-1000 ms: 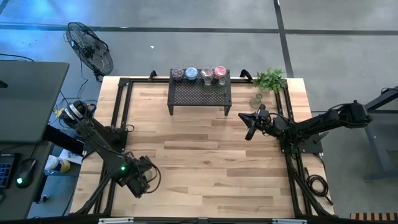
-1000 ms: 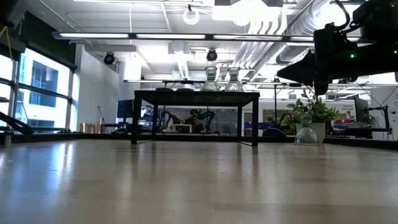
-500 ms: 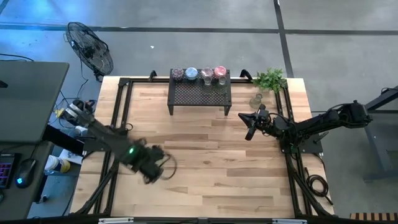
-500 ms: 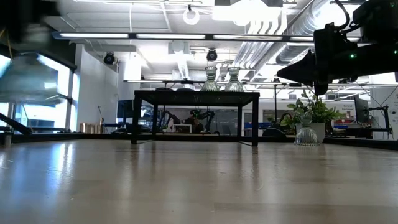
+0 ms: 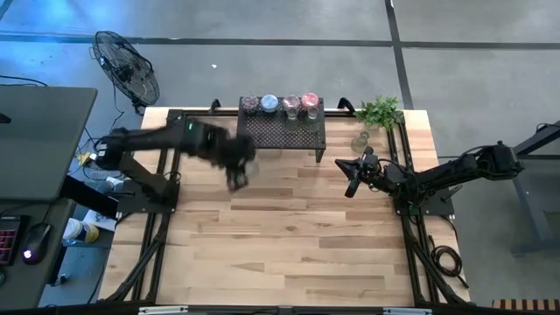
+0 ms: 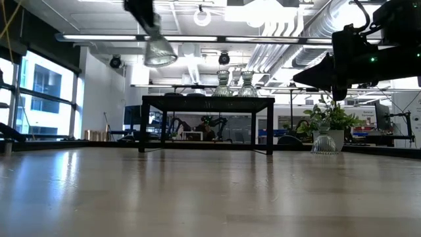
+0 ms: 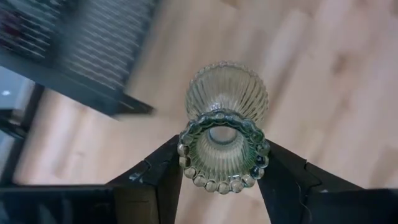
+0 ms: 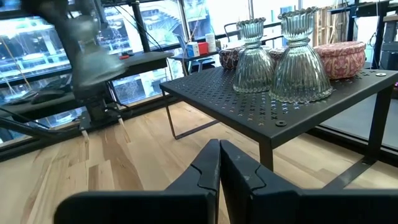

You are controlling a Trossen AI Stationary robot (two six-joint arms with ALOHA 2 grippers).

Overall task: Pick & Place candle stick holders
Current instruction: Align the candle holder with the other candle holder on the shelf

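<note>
The job looks well under way but not finished. On the black mesh rack at the far edge of the table, a row of lidded jars stands along the back: a mottled purple one, a pale blue one, a clear one and a pink one; the right wrist view shows two ribbed clear glass holders standing upright on the mesh with the pink patterned jar behind them. One more clear holder sits on the table just beside the green leafy plant, not yet moved, so at least that one and the one in transit are left. The left gripper is pinching a ribbed glass candle stick holder between its two fingers, one pad on each side of the beaded rim; the piece is pale green-tinted clear glass with vertical fluting and a ring of small beads around the rim. It hangs in the air above the table, near the rack's left front corner, and in the low view the carried glass shows high above the rack's top. My guess is that setting it on the mesh comes next. The right gripper hovers over the table near the rack's right end, fingers pressed together and holding nothing.
</note>
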